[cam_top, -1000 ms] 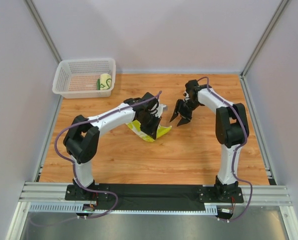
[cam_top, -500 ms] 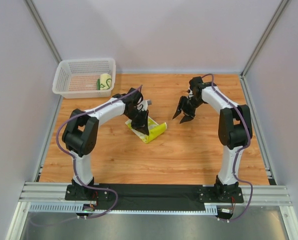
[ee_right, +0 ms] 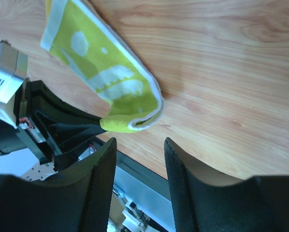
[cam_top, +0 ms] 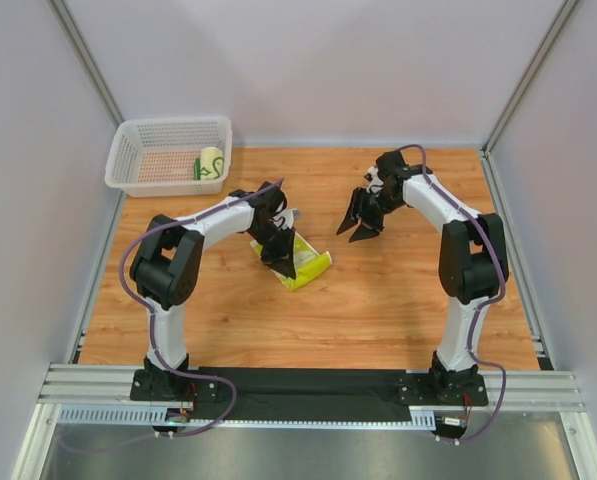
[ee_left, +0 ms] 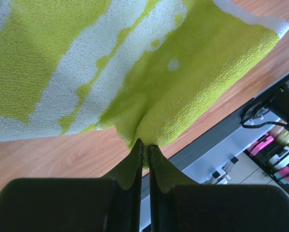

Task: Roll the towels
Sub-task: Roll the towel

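A lime-yellow towel (cam_top: 308, 264) with white patches lies partly lifted on the wooden table left of centre. My left gripper (cam_top: 280, 256) is shut on it. In the left wrist view the jaws (ee_left: 144, 143) pinch a bunched fold of the towel (ee_left: 183, 72), which spreads above them. My right gripper (cam_top: 356, 224) hangs open to the right of the towel, apart from it. In the right wrist view the open gripper (ee_right: 140, 144) holds nothing, and the towel's folded corner (ee_right: 129, 121) shows just beyond the fingers. A rolled towel (cam_top: 210, 162) lies in the basket.
A white mesh basket (cam_top: 138, 182) stands at the table's back left corner. Grey walls close in the table on the left, back and right. The black rail with both arm bases runs along the near edge (cam_top: 308, 392).
My left gripper has pulled the held fold of the towel slightly to the left. My right gripper drew back, then shifted a little left toward the towel.
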### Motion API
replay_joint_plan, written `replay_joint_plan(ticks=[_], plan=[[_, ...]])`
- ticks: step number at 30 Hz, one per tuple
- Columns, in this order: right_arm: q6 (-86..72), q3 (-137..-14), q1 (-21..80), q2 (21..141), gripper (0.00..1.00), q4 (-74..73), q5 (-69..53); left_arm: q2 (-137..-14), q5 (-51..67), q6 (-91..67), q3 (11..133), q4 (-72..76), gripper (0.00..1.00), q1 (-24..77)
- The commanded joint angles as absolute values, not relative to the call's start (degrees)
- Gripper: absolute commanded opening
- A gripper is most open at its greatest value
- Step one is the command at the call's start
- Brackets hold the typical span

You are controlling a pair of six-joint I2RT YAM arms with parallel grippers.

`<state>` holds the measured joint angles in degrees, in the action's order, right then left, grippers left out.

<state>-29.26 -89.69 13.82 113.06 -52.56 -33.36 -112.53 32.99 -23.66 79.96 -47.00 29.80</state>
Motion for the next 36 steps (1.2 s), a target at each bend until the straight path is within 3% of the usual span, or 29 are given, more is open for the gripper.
replay_joint_plan(ticks=[1,13,25,30,36], plan=[[-26.72,-90.44,15.90,110.48,0.45,-49.83,-38.40,-113.46,34.19,-26.71,80.77,-48.16,0.10,28.48],[-21.98,-91.31,21.35,112.67,0.22,-47.81,-46.32,-118.91,34.10,-28.92,82.35,-50.97,0.13,25.05],[-22.06,-93.78,26.98,119.26,0.19,-46.15,-46.94,-124.10,28.83,-22.59,92.28,-58.53,0.19,24.17],[-23.03,-95.01,26.46,123.65,0.19,-44.22,-45.18,-124.45,29.09,-22.32,91.67,-58.54,0.20,24.17],[-24.17,-96.85,26.28,128.31,0.15,-43.68,-40.62,-123.66,29.44,-21.97,91.41,-57.75,0.27,24.17]])
